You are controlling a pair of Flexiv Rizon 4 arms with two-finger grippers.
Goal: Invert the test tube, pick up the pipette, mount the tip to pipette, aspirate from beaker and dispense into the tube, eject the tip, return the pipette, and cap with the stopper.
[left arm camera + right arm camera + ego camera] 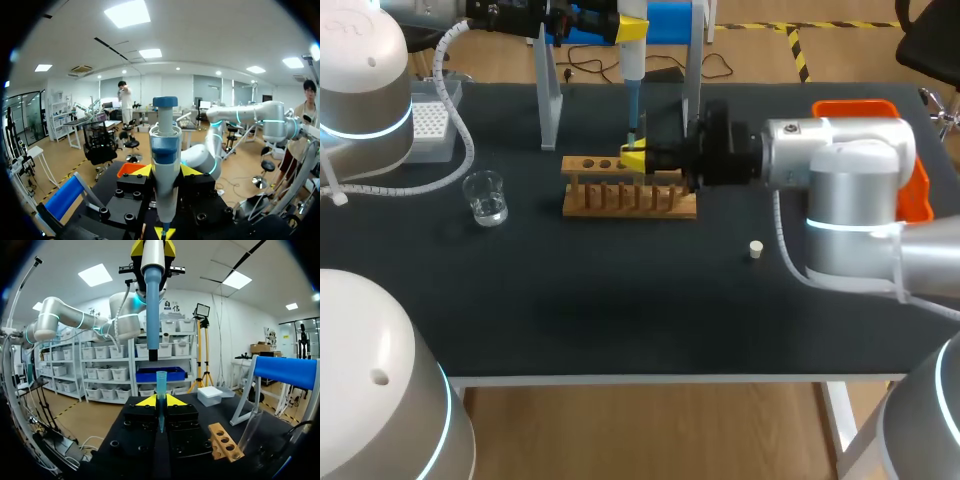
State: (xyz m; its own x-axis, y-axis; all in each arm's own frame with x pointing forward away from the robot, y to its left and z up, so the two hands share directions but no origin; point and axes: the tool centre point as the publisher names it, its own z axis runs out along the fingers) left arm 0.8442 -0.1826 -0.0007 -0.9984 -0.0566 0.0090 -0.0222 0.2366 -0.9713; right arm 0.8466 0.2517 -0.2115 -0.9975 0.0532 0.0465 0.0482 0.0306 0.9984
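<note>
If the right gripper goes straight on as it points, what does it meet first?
Probably nothing near: the right gripper points over the table, the wooden rack beside its line. The white tip box far ahead may come first; depth unclear.

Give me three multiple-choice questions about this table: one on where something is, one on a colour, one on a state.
1. The small stopper lies: A on the table, B inside a tube, C on a shelf.
2. The pipette has a shaft that is: A red, B blue, C green.
3. The right claw is: A open, B shut on the tip, C out of view.
Answers: A, it sits loose on the table; B, the shaft shows blue; B, both fingers pinch the tip.
</note>
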